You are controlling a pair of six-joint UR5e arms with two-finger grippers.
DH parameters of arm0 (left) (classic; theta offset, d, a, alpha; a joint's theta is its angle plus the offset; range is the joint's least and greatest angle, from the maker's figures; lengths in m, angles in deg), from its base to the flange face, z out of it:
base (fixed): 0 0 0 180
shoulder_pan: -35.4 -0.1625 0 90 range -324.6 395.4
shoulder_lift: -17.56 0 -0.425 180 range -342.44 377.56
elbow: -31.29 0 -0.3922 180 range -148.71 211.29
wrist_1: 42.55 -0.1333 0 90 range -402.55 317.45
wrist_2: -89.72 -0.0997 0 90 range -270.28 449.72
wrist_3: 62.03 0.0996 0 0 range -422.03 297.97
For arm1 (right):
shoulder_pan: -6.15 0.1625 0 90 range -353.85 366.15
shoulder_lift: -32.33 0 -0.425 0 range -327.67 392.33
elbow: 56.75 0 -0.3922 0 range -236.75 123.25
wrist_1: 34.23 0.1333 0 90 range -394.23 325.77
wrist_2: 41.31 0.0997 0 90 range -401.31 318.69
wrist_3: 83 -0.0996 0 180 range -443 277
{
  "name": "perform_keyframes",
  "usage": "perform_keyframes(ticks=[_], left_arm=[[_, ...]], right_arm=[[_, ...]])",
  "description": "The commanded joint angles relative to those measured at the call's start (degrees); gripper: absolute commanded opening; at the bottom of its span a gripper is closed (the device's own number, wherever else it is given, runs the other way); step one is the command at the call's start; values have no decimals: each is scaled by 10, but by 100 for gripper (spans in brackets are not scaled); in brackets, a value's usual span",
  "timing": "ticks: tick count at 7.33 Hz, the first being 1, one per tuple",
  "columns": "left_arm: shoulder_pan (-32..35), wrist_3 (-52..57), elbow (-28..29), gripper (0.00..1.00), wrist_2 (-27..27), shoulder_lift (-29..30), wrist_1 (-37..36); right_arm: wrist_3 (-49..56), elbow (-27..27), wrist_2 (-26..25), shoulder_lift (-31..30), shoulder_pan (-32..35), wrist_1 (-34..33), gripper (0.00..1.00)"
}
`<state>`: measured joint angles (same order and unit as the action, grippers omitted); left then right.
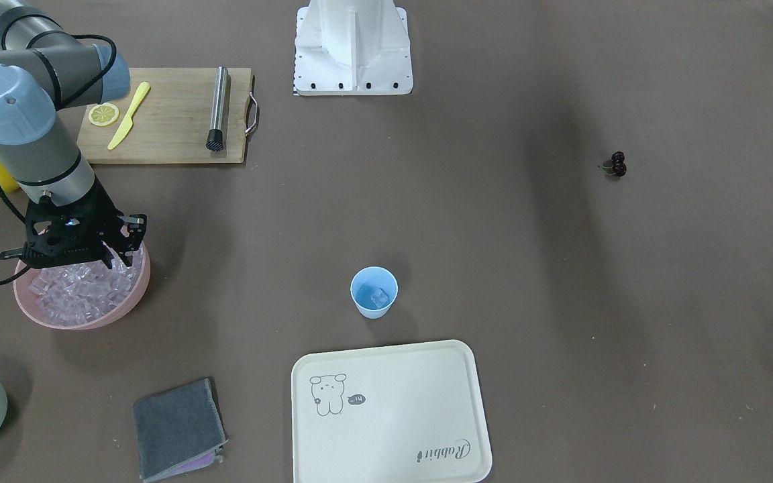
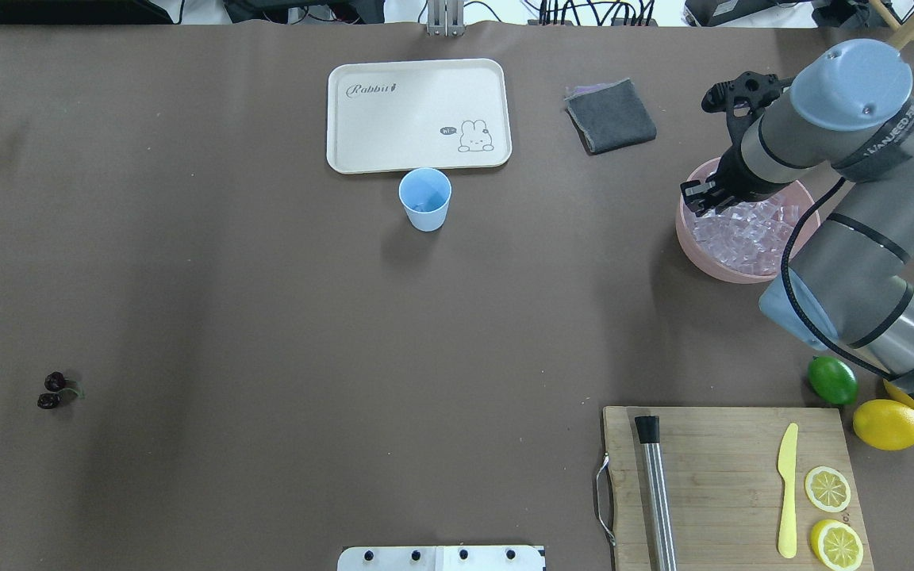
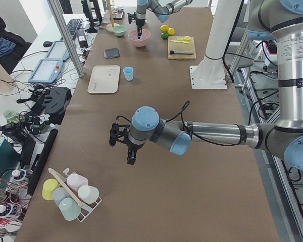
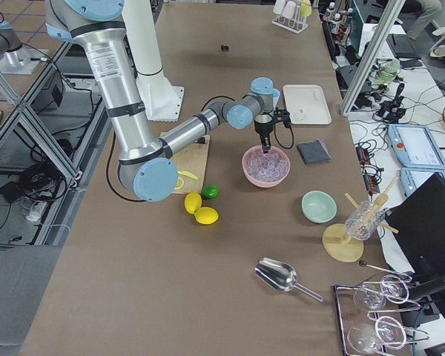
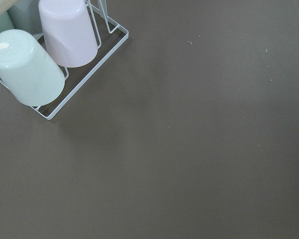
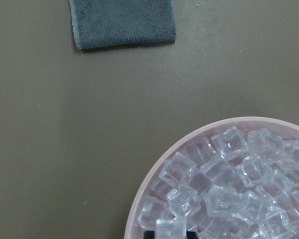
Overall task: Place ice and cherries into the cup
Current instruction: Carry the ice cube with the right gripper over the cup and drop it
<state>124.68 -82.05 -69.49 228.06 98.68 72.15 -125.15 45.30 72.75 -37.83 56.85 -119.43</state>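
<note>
Nearest the operators' side lies a cream tray (image 1: 386,463) printed with a cartoon animal. Just beyond its far rim, not touching it, stands the cup (image 1: 374,292), light blue and upright, with one clear cube in the bottom. Further back and well to the left in this view sits a pink bowl (image 1: 128,302) heaped with ice (image 1: 74,292): small glassy cubes with a faint pink tint, lying at all angles. The right gripper (image 1: 120,263) reaches down into the bowl. In the wrist view its jaws stand against either side of a single cube on top of the heap, seemingly clamped on it. The step looks like fetching another cube. It would go best with a straight lift clear of the heap and a steady carry, since the cube looks slick, then a release low over the cup's mouth. Farther back, far to the right, the cherries (image 1: 617,164) lie alone on the brown table (image 1: 494,268), two dark, almost black fruits with a small leaf. The left gripper (image 3: 129,157) hangs over bare table near a rack of cups. Whether it is open or closed cannot be told.
</note>
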Motion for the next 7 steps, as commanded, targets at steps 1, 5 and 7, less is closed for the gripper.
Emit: perform_keyframes(ticks=[1, 5, 7], left_arm=[[0, 1, 4, 98, 0, 0, 0], [0, 1, 6, 98, 0, 0, 0], [0, 0, 6, 98, 0, 0, 0]], right_arm=[[-7, 15, 6, 84, -1, -110, 25], [-308, -186, -53, 336, -89, -111, 24], [-470, -333, -103, 422, -123, -41, 24]])
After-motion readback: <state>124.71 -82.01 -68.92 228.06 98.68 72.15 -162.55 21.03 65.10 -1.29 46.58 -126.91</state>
